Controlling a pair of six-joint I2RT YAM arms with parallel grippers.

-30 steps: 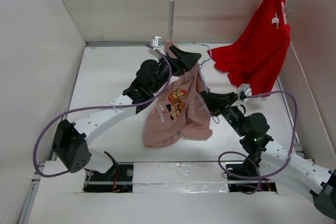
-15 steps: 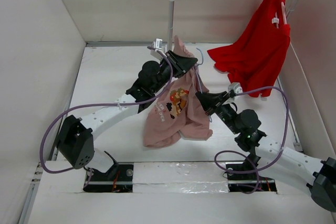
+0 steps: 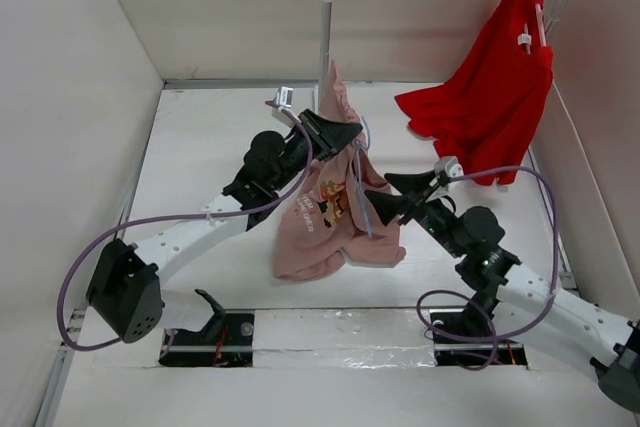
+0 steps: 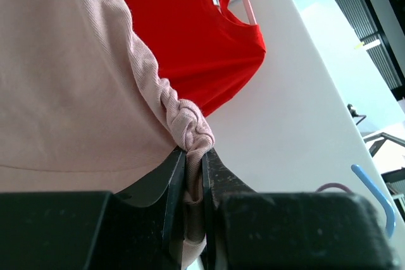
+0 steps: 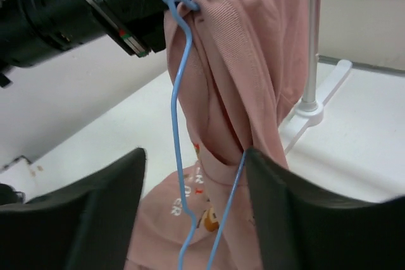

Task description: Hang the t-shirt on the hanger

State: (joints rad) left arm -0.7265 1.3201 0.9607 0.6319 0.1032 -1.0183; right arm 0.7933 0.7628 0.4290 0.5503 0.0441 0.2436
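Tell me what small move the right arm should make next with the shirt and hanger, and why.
Probably close the right claw on the hanger, which hangs between that claw's open fingers. The left claw pinches a bunched fold of the pink t-shirt, holding it up, while the hanger dangles loose against the cloth, so it likely needs steadying first.

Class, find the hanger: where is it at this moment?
The right wrist view shows the hanger dangling against the t-shirt, just below the left gripper; from above, that is mid-table, directly in front of the right gripper.
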